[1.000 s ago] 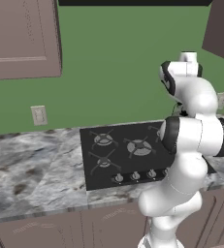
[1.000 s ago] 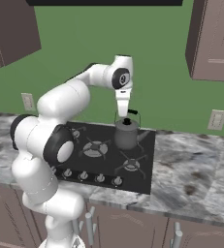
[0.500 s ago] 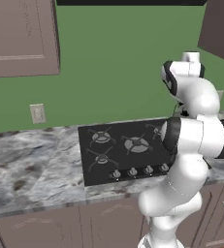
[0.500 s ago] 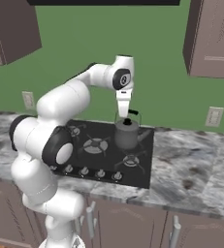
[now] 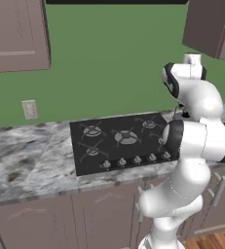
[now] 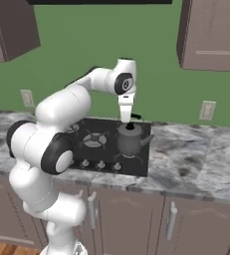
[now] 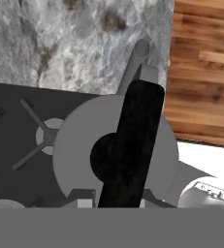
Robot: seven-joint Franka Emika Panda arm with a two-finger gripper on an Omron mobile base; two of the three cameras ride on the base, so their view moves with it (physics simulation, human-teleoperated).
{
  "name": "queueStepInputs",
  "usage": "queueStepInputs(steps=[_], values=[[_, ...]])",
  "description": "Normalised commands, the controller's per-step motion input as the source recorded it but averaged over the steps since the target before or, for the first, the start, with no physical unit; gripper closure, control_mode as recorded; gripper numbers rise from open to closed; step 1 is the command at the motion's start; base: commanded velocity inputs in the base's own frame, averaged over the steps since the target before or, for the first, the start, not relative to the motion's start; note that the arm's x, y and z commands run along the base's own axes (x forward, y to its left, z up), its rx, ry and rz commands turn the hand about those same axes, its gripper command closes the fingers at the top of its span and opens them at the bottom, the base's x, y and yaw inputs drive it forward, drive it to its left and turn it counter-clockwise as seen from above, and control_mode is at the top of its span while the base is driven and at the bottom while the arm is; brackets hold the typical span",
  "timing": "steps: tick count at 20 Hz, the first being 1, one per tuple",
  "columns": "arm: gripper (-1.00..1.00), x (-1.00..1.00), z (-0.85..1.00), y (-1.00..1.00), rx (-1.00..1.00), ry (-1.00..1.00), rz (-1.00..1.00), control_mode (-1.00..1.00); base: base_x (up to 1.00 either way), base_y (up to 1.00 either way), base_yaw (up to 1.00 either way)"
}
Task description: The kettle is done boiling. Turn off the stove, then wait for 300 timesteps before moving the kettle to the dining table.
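Gripper [image 6: 130, 121]: pointing straight down over the kettle; its fingers pressed nearly together on the kettle's black handle [image 7: 132, 145]; in the hand view the handle runs as a dark bar up from between the finger tips across the kettle's top

Kettle [image 6: 130, 140]: squat, dark grey, upright; spout towards the right in the right base view; its base looks slightly above the burner under it, though I cannot tell for sure whether it is lifted or resting; in the hand view its round body [image 7: 74, 145] has a black lid knob partly covered by the handle, with the spout [image 7: 137, 60] reaching out over the marble

Stove [image 5: 119, 141]: flat black cooktop set into the counter; grey burners with a row of small silver knobs [image 5: 136, 159] along the front edge; the kettle sits over the front right burner, beside the cooktop's right edge

Arm [image 6: 66, 104]: white with dark joints; rises from the base, bends over the cooktop, and drops to the kettle

Counter [image 6: 196, 154]: grey veined marble on both sides of the stove; brown cabinet doors [image 6: 136, 219] with metal handles below

Wall [image 5: 109, 63]: green; a wall outlet [image 5: 29, 109] left of the stove and another outlet [image 6: 207, 110] to its right; dark brown upper cabinets [image 6: 211, 32] above

Floor [image 7: 203, 68]: wood planks beyond the counter edge in the hand view
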Motion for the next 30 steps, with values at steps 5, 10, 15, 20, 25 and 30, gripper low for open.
queueStepInputs(steps=[5, 10, 15, 20, 25, 30], values=[[1.00, 0.00, 0.00, 0.00, 0.00, 0.00, 0.00, 1.00, -0.34, -0.24, -0.23], [1.00, 0.00, 0.00, 0.00, 0.00, 0.00, 0.00, 1.00, -0.23, -0.13, -0.42], [1.00, 0.00, 0.00, 0.00, 0.00, 0.00, 0.00, 1.00, -0.18, -0.07, -0.46], [1.00, 0.00, 0.00, 0.00, 0.00, 0.00, 0.00, 1.00, -0.16, -0.02, -0.49], [1.00, 0.00, 0.00, 0.00, 0.00, 0.00, 0.00, 1.00, -0.09, -0.13, -0.51], [1.00, 0.00, 0.00, 0.00, 0.00, 0.00, 0.00, 1.00, -0.03, -0.10, -0.56]])
